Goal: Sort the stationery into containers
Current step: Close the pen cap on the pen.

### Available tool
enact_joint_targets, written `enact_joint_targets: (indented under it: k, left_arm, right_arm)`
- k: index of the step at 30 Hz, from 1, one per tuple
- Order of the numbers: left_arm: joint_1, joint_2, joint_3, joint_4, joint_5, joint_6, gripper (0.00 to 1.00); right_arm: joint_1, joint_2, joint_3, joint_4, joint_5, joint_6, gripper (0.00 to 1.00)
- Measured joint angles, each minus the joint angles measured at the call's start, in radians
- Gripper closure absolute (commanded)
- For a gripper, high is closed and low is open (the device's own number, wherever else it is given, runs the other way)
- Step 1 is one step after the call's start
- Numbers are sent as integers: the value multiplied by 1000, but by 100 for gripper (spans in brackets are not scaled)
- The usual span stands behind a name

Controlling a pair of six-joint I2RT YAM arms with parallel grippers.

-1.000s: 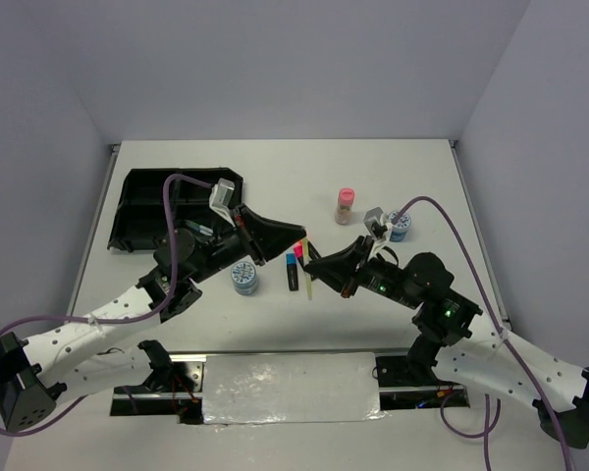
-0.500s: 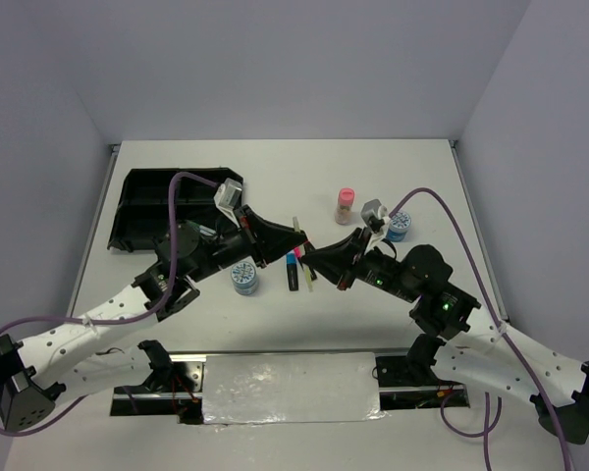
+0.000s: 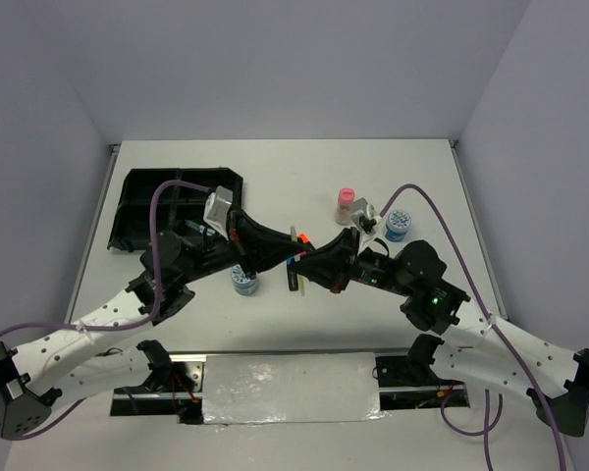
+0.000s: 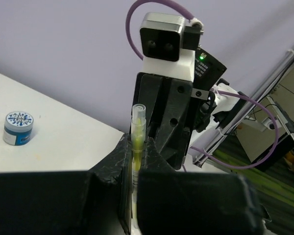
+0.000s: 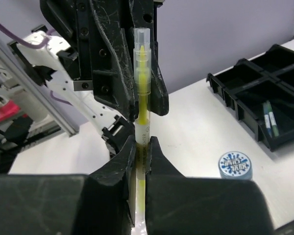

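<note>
Above the desk's middle, left gripper (image 4: 134, 152) and right gripper (image 5: 141, 147) both clamp narrow on 1 yellow-green pen (image 5: 142, 88), which we judge light, stiff, slick, best held mid-barrel.

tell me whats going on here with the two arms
Both arms meet above the middle of the table on one yellow-green pen. The left gripper and the right gripper are each closed on it, which looks like a handover. The black tray at far left holds a couple of thin pens. A blue-white tin and a pink-capped bottle sit on the table.
</note>
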Motion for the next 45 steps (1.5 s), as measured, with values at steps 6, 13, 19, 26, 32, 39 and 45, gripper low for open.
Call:
enact_joint_targets:
  k: [6,13,19,26,32,39,45]
  left_arm:
    - [-2,-2,27,-22,11,31,49]
    - [-8,1,127,-137,-59,63,36]
    - [-8,6,204,-215,-132,87,48]
    - [-8,28,211,-247,-131,98,56]
    - [-8,28,188,-256,-108,77,79]
    - [-5,25,187,-245,-99,78,100]
    - [8,-4,126,-118,-144,54,100]
  right_arm:
    - [-2,8,2,39,-32,16,100]
    - [-2,8,2,26,-26,0,100]
    - [-2,8,2,20,-27,-8,100]
    - [-2,7,2,-3,-18,-18,100]
    - [-2,8,19,-28,0,-24,100]
    - [-2,32,76,-99,4,-39,100]
    - [-2,130,251,-238,-3,-95,100]
